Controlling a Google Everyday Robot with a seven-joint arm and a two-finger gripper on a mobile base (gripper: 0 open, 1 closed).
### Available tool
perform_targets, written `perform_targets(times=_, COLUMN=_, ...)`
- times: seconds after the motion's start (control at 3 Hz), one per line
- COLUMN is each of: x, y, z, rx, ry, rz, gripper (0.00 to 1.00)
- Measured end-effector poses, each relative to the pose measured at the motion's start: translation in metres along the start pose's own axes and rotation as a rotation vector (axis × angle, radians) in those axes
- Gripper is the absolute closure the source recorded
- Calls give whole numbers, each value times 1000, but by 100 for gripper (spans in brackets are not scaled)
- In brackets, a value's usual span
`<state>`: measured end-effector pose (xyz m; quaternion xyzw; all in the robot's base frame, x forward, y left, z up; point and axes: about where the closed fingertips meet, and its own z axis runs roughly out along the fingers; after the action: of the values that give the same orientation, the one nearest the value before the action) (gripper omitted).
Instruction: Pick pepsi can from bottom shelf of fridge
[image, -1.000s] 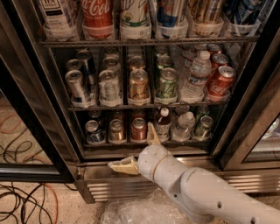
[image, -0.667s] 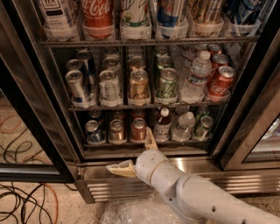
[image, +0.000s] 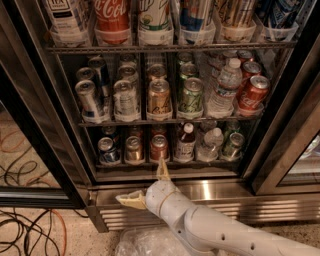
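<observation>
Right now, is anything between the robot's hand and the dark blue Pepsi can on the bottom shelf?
Nothing visible. The open hand hovers below the dark wire bottom shelf; the dark blue Pepsi can stands front row, leftmost.

- Short dark-blue pepsi can (image: 108, 151), silver top, upright at the left end of the dark wire bottom shelf (image: 210, 163).
- Cream gripper (image: 146, 185), fingers spread, below that shelf, before the black-framed fridge (image: 30, 125).

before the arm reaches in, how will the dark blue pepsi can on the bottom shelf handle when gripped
The short dark blue pepsi can, upright at the left of the dark wire bottom shelf, has a smooth metal wall: likely rigid but slippery. Standing on wire, it could tip if pushed high. The white gripper sits below the shelf, jaws spread.
</observation>
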<state>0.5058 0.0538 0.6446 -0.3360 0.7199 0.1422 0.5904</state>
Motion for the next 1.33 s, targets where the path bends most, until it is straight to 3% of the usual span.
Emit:
perform_targets(times=0.67, x=9, y=3, z=4, rx=6, ry=-26, rz=2, gripper=0)
perform_targets(times=1.33, x=39, y=25, z=28, rx=67, ry=-146, rz=44, gripper=0)
